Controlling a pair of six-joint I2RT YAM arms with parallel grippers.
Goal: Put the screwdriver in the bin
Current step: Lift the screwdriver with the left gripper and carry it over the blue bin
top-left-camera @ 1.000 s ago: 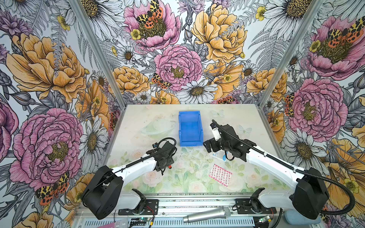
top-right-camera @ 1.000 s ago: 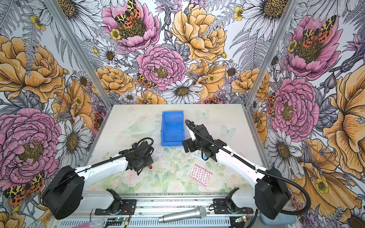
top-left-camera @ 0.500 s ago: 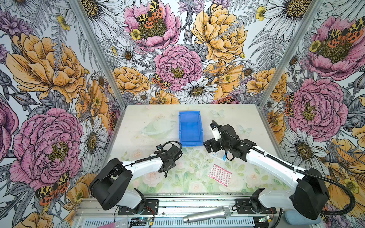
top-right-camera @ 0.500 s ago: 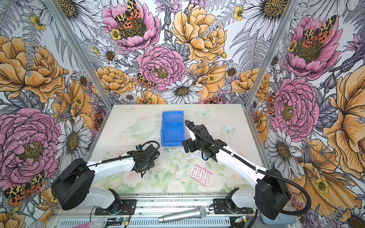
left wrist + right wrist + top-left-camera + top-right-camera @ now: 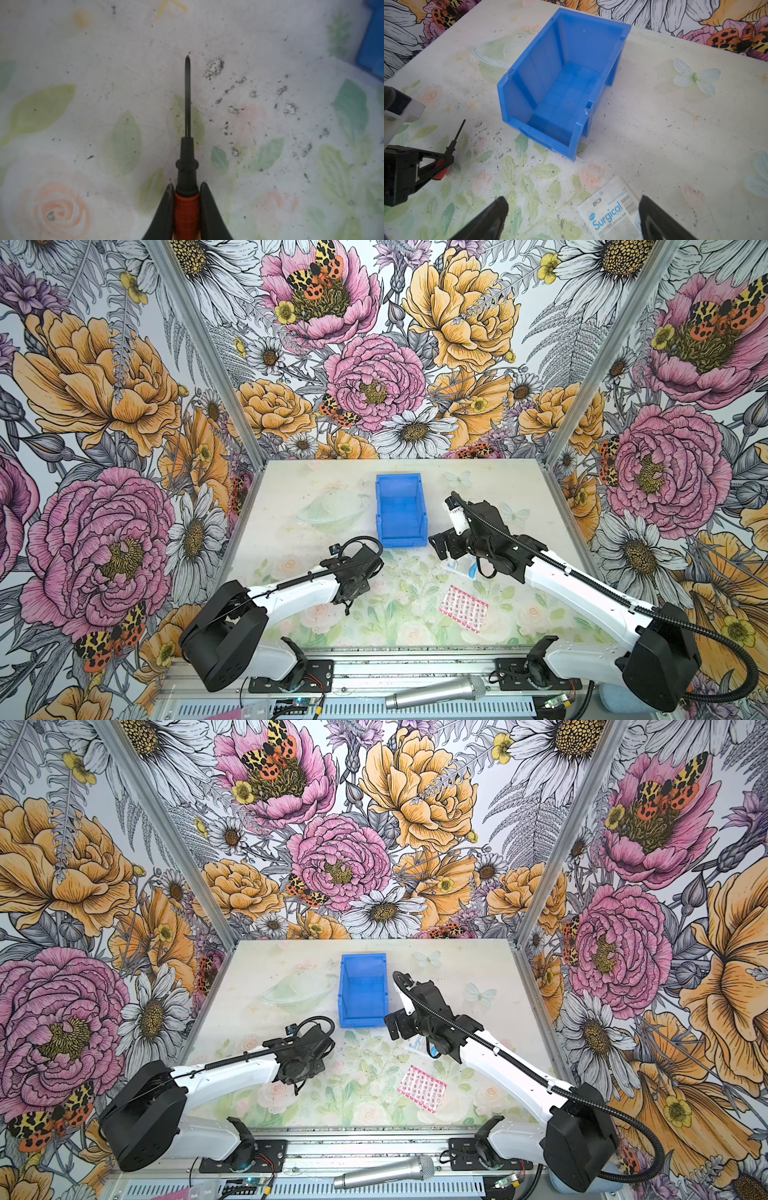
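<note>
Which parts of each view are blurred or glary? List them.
Left wrist view: soft overall, the screwdriver shaft clearest, the bin corner smeared. Right wrist view: bin sharp, the right pincer blurred at the frame edge. Both top views: even light, faint shadows, no strong glare.

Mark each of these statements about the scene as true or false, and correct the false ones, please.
1. The left tool is shut on the red handle of the screwdriver. True.
2. The bin stands upright and has nothing in it. True.
3. The screwdriver lies inside the bin. False: it is outside the bin, held in the left tool.
4. The right tool is open and holds nothing. True.
5. The white packet marked "Surgical" lies in the bin. False: it lies on the table, outside the bin, close to the right tool.
</note>
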